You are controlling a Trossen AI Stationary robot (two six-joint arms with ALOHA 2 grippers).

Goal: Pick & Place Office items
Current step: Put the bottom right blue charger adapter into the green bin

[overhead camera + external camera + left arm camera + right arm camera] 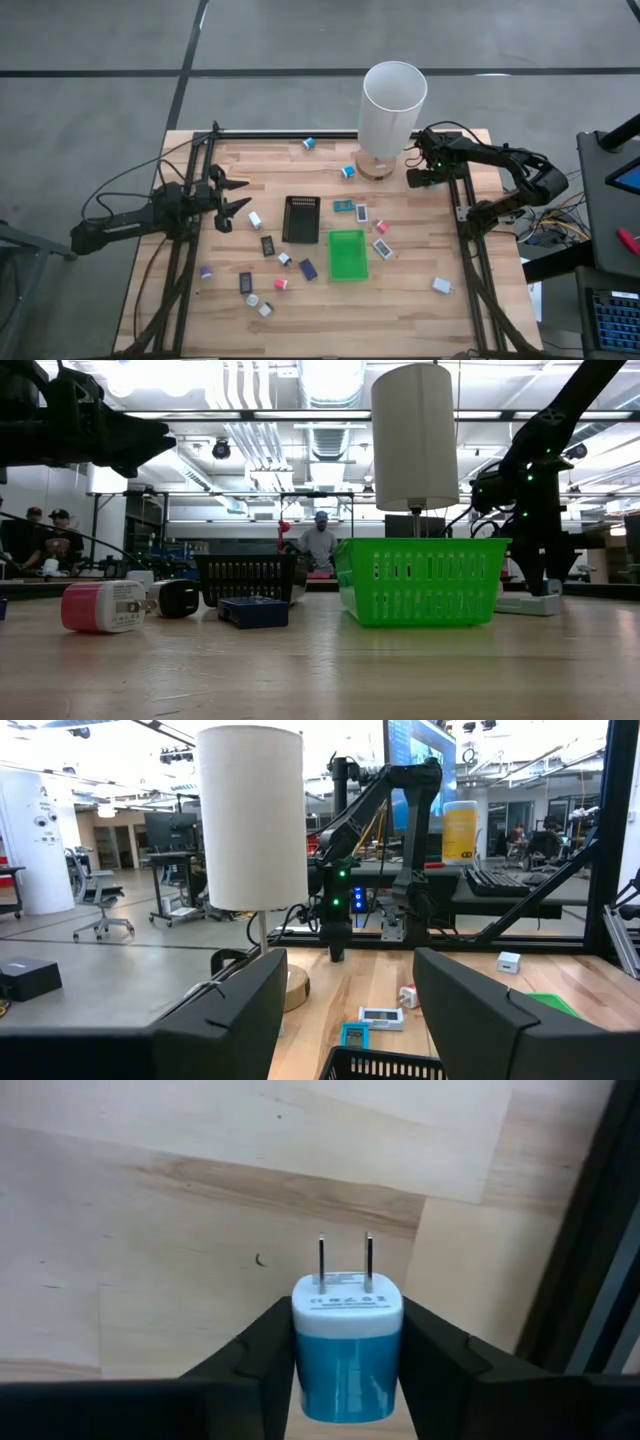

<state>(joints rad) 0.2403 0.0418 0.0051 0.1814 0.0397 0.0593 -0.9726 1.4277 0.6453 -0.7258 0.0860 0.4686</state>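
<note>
Several small office items lie scattered on the wooden table, among them a white block, a teal-and-white piece and a pink-and-white plug block. My right gripper is at the far right beside the lamp base, shut on a blue-and-white charger plug. My left gripper is open and empty above the table's left side, left of the black ribbed tray. Its fingers also show in the left wrist view. My right gripper pinches the charger plug's blue body between its two fingers, one on each side. The white end with the two metal prongs points up, away from the table. The plug is still on the wood.
A white-shaded lamp on a round wooden base stands at the far middle, close to my right gripper. The bright green tray sits right of the black tray. Black frame rails run along both table sides. People stand in the room beyond.
</note>
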